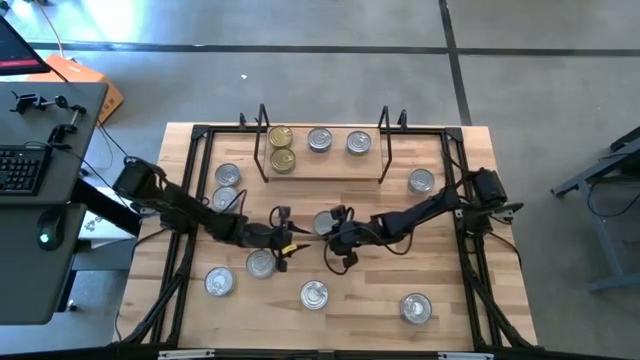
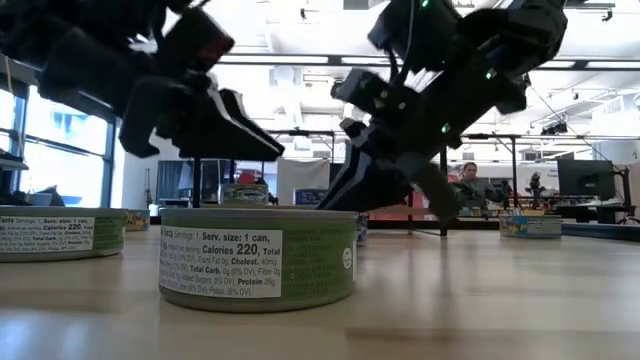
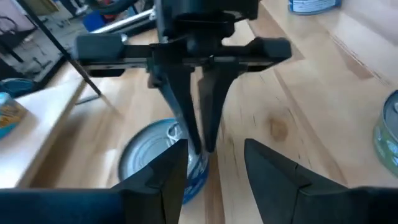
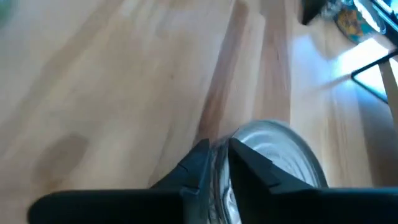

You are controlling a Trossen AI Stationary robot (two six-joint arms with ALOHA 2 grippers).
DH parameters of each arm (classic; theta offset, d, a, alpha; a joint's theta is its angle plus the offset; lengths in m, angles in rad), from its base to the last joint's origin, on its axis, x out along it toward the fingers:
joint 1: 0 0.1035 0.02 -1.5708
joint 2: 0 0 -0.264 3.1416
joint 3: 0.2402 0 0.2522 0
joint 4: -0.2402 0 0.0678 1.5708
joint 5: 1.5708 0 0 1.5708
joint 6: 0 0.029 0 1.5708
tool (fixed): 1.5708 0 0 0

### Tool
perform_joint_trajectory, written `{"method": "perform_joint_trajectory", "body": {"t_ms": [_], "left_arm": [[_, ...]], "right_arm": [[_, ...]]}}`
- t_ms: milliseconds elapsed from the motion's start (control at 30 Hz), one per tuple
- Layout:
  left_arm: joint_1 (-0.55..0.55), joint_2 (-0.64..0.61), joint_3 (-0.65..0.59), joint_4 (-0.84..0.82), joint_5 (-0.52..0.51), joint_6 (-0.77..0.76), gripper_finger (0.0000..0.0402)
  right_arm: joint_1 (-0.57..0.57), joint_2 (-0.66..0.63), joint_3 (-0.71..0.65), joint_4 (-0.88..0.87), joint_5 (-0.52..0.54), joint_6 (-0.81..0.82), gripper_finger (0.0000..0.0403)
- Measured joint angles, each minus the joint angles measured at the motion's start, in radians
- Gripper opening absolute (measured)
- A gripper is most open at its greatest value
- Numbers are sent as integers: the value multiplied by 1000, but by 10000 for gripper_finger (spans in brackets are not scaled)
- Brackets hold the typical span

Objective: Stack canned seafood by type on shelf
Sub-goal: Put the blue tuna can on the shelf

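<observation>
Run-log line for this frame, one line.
right gripper: shut on tin rim, mid-table | left gripper: open, empty, facing it | shelf: four tins on board

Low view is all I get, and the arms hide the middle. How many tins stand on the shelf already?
Observer: Four stand on the shelf: two gold tins and two silver tins.
Operator: Where is the right end effector?
Observer: The right end effector is down at a blue-labelled tin mid-table, off the shelf.
Operator: And the left one?
Observer: The left end effector is open and empty, facing that same tin.
</observation>
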Motion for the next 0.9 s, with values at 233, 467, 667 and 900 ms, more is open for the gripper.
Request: {"method": "perform_joint_trajectory", "body": {"t_ms": [233, 467, 667, 900], "left_arm": [[-23, -27, 0, -9, -53, -49, 152], [-9, -17, -1, -11, -54, -61, 152], [-6, -17, -1, -10, -55, -63, 152], [-50, -59, -1, -87, -132, -70, 152]], "right_arm": [[32, -19, 0, -29, 108, 26, 141], [26, 55, 5, -8, 132, -29, 131], [11, 64, 7, -10, 113, -11, 24], [16, 49, 5, -40, 162, -1, 4]]}}
